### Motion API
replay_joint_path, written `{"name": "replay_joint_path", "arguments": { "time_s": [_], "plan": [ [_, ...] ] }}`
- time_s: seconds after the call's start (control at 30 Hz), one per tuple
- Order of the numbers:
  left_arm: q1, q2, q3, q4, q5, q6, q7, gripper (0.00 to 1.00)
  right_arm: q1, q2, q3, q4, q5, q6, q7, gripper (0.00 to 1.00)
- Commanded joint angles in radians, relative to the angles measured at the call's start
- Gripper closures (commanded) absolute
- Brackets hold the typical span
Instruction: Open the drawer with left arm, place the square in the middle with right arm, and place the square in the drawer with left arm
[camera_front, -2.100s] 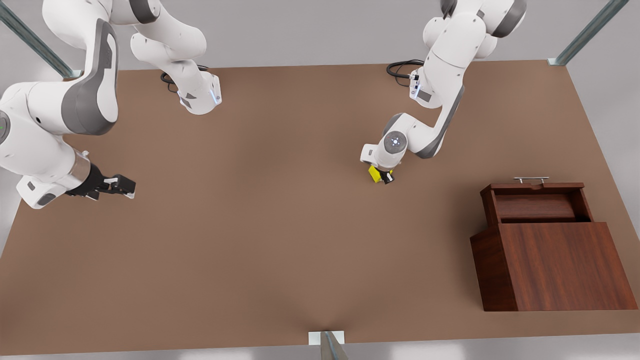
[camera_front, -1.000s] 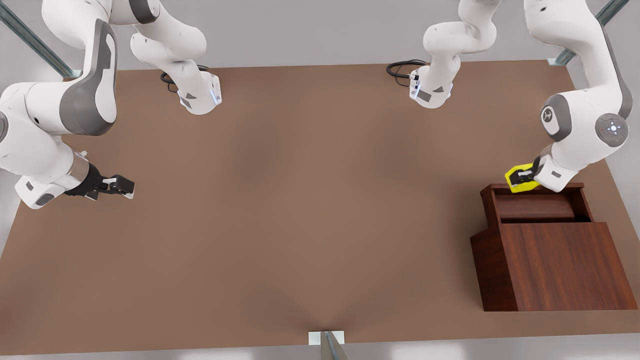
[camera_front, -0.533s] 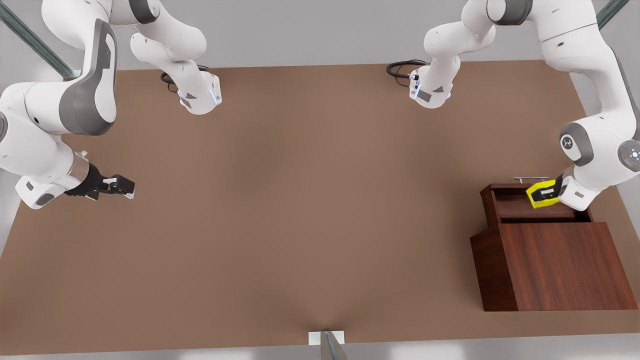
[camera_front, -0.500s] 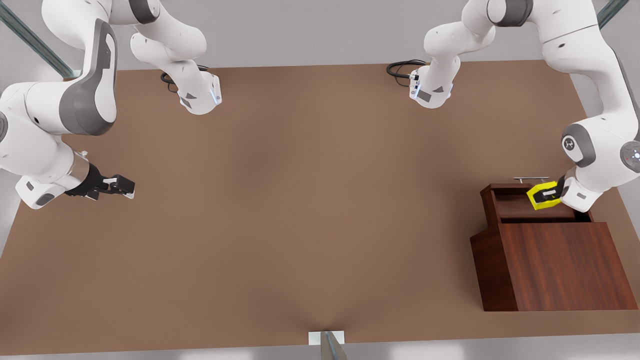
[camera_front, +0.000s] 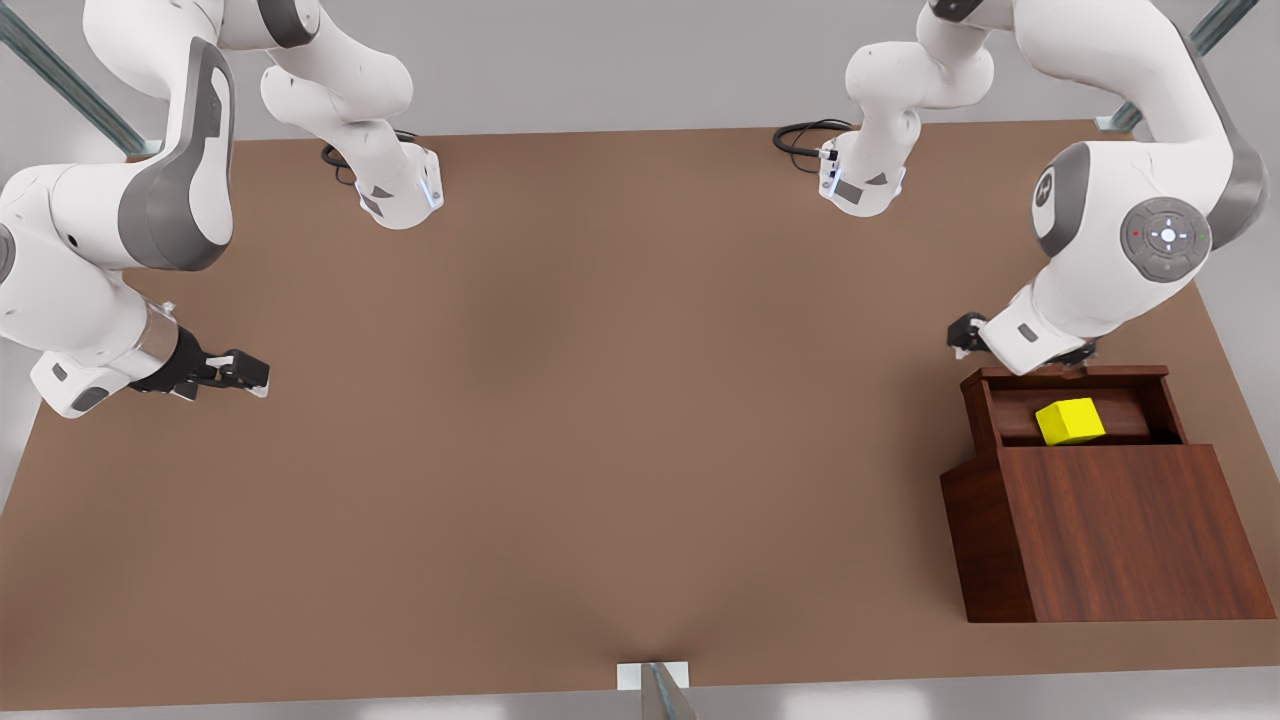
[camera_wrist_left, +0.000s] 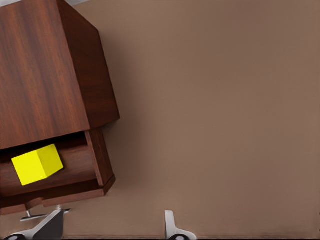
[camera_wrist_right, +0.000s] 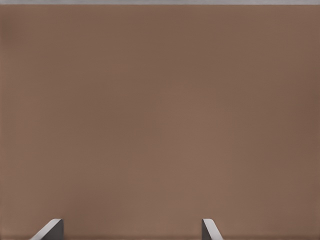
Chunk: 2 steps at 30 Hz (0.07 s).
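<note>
Tabletop (camera_front: 600, 420), brown and bare at its middle, carries the wooden box (camera_front: 1120, 530) near the front view's right edge. Drawer (camera_front: 1070, 405) stands pulled out from the box toward the far side of the table, its bar handle hidden under my left arm in the front view; in the left wrist view the drawer (camera_wrist_left: 55, 175) shows its open tray beside the box's sloped body (camera_wrist_left: 40, 70). Left arm (camera_front: 1130, 240) bends over the drawer's handle end, and my left gripper (camera_wrist_left: 107, 230) hangs above that end with fingers (camera_wrist_left: 172, 227) spread and holding nothing. Right arm (camera_front: 110, 250) waits at the front view's left; my right gripper (camera_front: 235, 373) hovers over bare tabletop (camera_wrist_right: 160, 120), its fingers (camera_wrist_right: 207, 229) parted and free. Square (camera_front: 1069, 421), yellow, rests inside the drawer, apart from both grippers; the left wrist view shows the square (camera_wrist_left: 37, 164) on the tray floor.
</note>
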<state>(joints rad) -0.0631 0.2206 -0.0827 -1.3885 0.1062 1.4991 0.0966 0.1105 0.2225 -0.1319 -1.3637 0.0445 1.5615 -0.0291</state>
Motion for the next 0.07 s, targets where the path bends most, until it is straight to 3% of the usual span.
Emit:
{"name": "replay_joint_path", "arguments": {
  "time_s": [0.0,0.03],
  "plan": [
    [0.000,0.000,0.000,0.000,0.003,0.000,0.000,0.00,0.000,0.000,0.000,0.000,0.000,-0.001,0.000,0.00],
    [0.000,0.003,0.000,0.000,0.003,0.000,0.000,0.00,0.000,0.000,0.000,0.000,0.000,0.000,0.000,0.00]
  ]
}}
